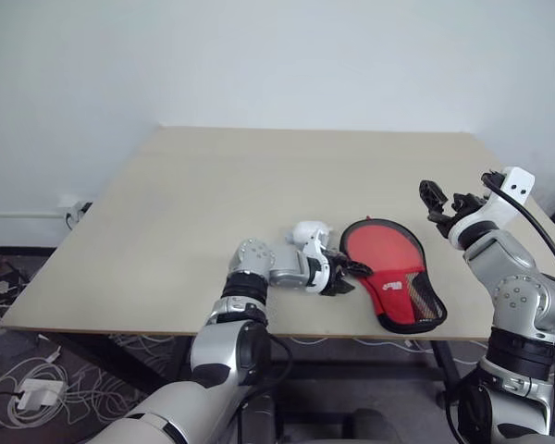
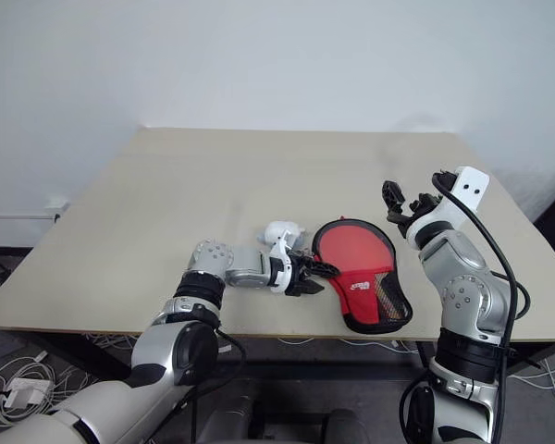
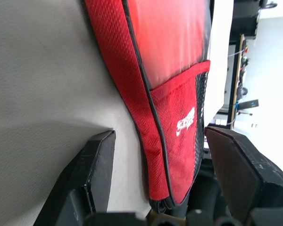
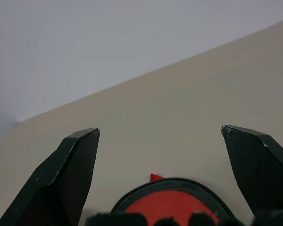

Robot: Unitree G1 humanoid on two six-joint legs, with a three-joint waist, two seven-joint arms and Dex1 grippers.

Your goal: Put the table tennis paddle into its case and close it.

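This looks like a lab or test room rather than a home. A plain pale counter [image 1: 213, 203] stands on dark metal legs against a bare white wall [image 1: 259, 55]. Below the counter's left edge, loose white cables [image 1: 37, 388] and a power adapter lie tangled on the grey floor [image 1: 18, 324], fed from a wall socket [image 1: 74, 211] near the counter's left corner. More cables [image 1: 351, 344] hang under the counter's near edge.

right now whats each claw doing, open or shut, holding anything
Left claw: open, at the case's edge, gripping nothing.
Right claw: open, empty, raised above the table.
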